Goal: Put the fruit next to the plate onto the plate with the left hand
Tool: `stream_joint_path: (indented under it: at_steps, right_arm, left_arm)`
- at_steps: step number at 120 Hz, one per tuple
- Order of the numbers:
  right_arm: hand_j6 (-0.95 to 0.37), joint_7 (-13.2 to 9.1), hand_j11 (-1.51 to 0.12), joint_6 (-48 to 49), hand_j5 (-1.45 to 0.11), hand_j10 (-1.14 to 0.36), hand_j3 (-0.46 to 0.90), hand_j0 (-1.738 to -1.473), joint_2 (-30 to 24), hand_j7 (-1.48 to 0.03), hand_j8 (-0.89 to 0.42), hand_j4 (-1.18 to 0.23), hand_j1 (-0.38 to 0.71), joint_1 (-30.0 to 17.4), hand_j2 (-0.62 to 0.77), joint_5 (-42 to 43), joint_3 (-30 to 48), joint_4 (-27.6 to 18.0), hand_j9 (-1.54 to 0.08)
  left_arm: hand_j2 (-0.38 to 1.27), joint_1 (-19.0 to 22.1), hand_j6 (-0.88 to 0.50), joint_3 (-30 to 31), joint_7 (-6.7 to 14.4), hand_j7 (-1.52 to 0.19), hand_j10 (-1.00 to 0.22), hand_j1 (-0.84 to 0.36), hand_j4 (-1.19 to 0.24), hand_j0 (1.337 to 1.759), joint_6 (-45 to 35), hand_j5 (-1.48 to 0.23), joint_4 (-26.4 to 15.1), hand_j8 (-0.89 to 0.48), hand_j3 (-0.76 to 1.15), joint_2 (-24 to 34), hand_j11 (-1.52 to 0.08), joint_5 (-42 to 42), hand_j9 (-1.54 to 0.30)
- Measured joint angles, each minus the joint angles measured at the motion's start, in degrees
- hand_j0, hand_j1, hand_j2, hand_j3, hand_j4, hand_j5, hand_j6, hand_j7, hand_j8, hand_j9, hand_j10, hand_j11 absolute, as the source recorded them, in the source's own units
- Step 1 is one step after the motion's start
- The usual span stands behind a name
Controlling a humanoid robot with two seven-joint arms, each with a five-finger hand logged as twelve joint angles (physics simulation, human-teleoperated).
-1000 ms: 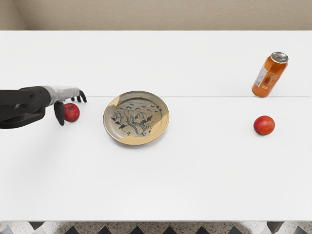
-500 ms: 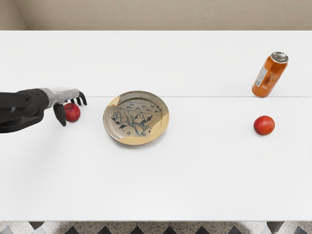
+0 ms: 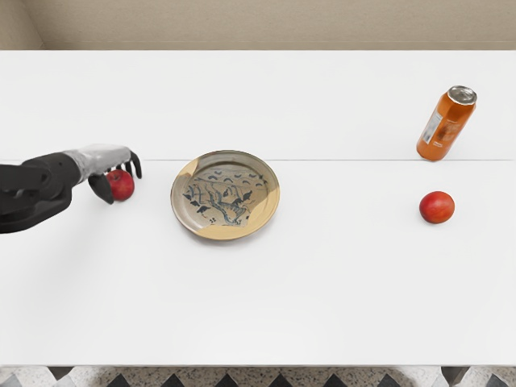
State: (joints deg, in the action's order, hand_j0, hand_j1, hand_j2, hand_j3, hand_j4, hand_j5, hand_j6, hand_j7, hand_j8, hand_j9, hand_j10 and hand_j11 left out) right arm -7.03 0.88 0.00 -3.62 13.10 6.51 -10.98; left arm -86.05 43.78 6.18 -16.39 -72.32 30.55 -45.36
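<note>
A white tabletop [image 3: 322, 282] is filling nearly the whole view, with a thin seam running across it from the left edge to the right edge at about mid-depth. A beige wall is showing beyond the far edge, and a black-and-white chequered floor is peeking out below the near edge. Toward the right edge, on the far side of the seam, an orange drink can with a silver top is leaning to the right. It is carrying a pale label panel on its side (the print is too small to read). Nearer than the seam and close to the same edge, a second red fruit [image 3: 436, 207] is sitting alone, well apart from everything else. A tan plate [image 3: 263, 211] painted with a dark branching tree pattern is lying flat, left of the tabletop's centre and just on the near side of the seam. The red fruit [image 3: 122, 185] is resting on the tabletop close to the left edge, left of the plate and apart from its rim. It is looking round, so no long axis or pointing direction is showing, and no stem is visible. The left hand [image 3: 109, 168], on an arm coming in from the left edge, is cupping this fruit. Its dark fingers [image 3: 135, 165] are arching over the far side and the thumb is pressing the near left side, pinching the fruit.
</note>
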Motion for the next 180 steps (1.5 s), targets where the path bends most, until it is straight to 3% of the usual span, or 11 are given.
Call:
stream_joint_path:
  at_steps: [25,32,46,68,83,109,128,146,151,168,180]
  right_arm:
    - [-0.03,0.0,-0.04,0.0,-0.04,-0.03,0.00,-1.658,0.0,-0.04,-0.03,-0.03,-0.31,0.0,-0.01,0.0,0.0,0.0,-0.04]
    - [-0.03,0.0,-0.04,0.0,-0.04,-0.03,0.00,-1.658,0.0,-0.04,-0.03,-0.03,-0.31,0.0,-0.01,0.0,0.0,0.0,-0.04]
    - [-0.03,0.0,-0.04,0.0,-0.04,-0.03,0.00,-1.658,0.0,-0.04,-0.03,-0.03,-0.31,0.0,-0.01,0.0,0.0,0.0,-0.04]
    - [-0.03,0.0,-0.04,0.0,-0.04,-0.03,0.00,-1.658,0.0,-0.04,-0.03,-0.03,-0.31,0.0,-0.01,0.0,0.0,0.0,-0.04]
    - [-0.03,0.0,-0.04,0.0,-0.04,-0.03,0.00,-1.658,0.0,-0.04,-0.03,-0.03,-0.31,0.0,-0.01,0.0,0.0,0.0,-0.04]
    - [-0.03,0.0,-0.04,0.0,-0.04,-0.03,0.00,-1.658,0.0,-0.04,-0.03,-0.03,-0.31,0.0,-0.01,0.0,0.0,0.0,-0.04]
    - [-0.03,0.0,-0.04,0.0,-0.04,-0.03,0.00,-1.658,0.0,-0.04,-0.03,-0.03,-0.31,0.0,-0.01,0.0,0.0,0.0,-0.04]
    - [-0.03,0.0,-0.04,0.0,-0.04,-0.03,0.00,-1.658,0.0,-0.04,-0.03,-0.03,-0.31,0.0,-0.01,0.0,0.0,0.0,-0.04]
    - [-0.03,0.0,-0.04,0.0,-0.04,-0.03,0.00,-1.658,0.0,-0.04,-0.03,-0.03,-0.31,0.0,-0.01,0.0,0.0,0.0,-0.04]
    - [-0.03,0.0,-0.04,0.0,-0.04,-0.03,0.00,-1.658,0.0,-0.04,-0.03,-0.03,-0.31,0.0,-0.01,0.0,0.0,0.0,-0.04]
    - [-0.03,0.0,-0.04,0.0,-0.04,-0.03,0.00,-1.658,0.0,-0.04,-0.03,-0.03,-0.31,0.0,-0.01,0.0,0.0,0.0,-0.04]
  left_arm:
    - [0.24,0.1,-0.38,0.2,0.0,-0.83,-0.62,-0.30,-0.62,1.654,-0.1,-0.82,-0.1,-0.44,0.00,0.0,-0.84,0.1,-0.84]
    - [0.24,0.2,-0.35,0.2,0.0,-0.90,-0.65,-0.31,-0.59,1.651,-0.1,-0.89,-0.1,-0.41,0.00,-0.2,-0.90,0.2,-0.90]
    - [0.48,0.2,-0.20,0.5,0.0,-1.03,-0.67,-0.44,-0.44,1.648,0.1,-1.04,0.2,-0.28,0.00,-0.3,-1.03,0.3,-1.03]
    - [0.38,0.3,-0.16,0.7,0.0,-1.11,-0.60,-0.45,-0.39,1.645,-0.1,-1.10,0.5,-0.22,0.00,-0.8,-1.13,0.4,-1.12]
    - [0.65,0.3,-0.09,0.7,0.0,-1.16,-0.53,-0.56,-0.33,1.633,0.1,-1.14,0.6,-0.15,0.00,-0.9,-1.20,0.3,-1.17]
    - [0.42,0.4,-0.23,0.8,0.0,-1.12,-0.59,-0.40,-0.51,1.635,0.2,-1.07,0.8,-0.24,0.00,-1.0,-1.21,0.0,-1.16]
    - [0.36,-0.1,-0.27,0.9,0.1,-1.12,-0.64,-0.38,-0.58,1.635,2.0,-1.07,0.8,-0.28,0.00,-0.9,-1.22,-0.1,-1.17]
    - [0.40,-2.0,-0.19,1.0,0.0,-1.17,-0.62,-0.41,-0.60,1.636,2.8,-1.15,0.2,-0.23,0.00,0.1,-1.23,0.3,-1.19]
    - [0.38,-2.9,-0.22,1.0,0.1,-1.17,-0.62,-0.35,-0.63,1.637,2.9,-1.16,-0.2,-0.26,0.00,1.1,-1.22,0.4,-1.18]
    - [0.58,-8.5,-0.29,1.1,0.0,-1.19,-0.64,-0.37,-0.66,1.645,4.5,-1.23,-4.5,-0.28,0.00,4.8,-1.19,2.3,-1.18]
    - [0.56,-12.0,-0.26,1.2,0.0,-1.20,-0.64,-0.37,-0.62,1.646,6.1,-1.27,-7.3,-0.29,0.00,5.4,-1.19,4.4,-1.18]
